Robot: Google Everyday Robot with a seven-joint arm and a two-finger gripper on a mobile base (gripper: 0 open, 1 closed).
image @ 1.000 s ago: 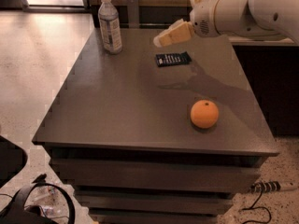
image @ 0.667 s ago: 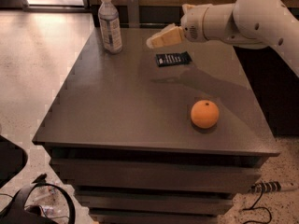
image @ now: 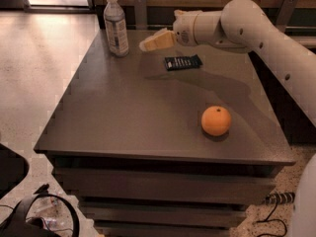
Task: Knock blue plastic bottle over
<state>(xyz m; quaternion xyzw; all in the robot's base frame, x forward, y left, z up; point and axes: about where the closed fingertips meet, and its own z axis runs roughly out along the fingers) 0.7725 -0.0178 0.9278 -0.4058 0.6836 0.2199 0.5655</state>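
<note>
The blue plastic bottle (image: 116, 24) stands upright at the far left corner of the grey table (image: 128, 117). It is clear with a white cap and a pale printed label. My gripper (image: 147, 44) reaches in from the right on a white arm, above the far part of the table. Its tip is a short way right of the bottle, level with the bottle's lower half, with a small gap between them.
A dark flat packet (image: 182, 62) lies on the table just below the gripper. An orange (image: 216, 120) sits near the front right. A wooden wall runs behind the table. Black cables and gear (image: 34, 216) lie on the floor at front left.
The gripper has moved left across the far part of the table, closing much of the gap to the bottle. The bottle, packet and orange have not moved.
</note>
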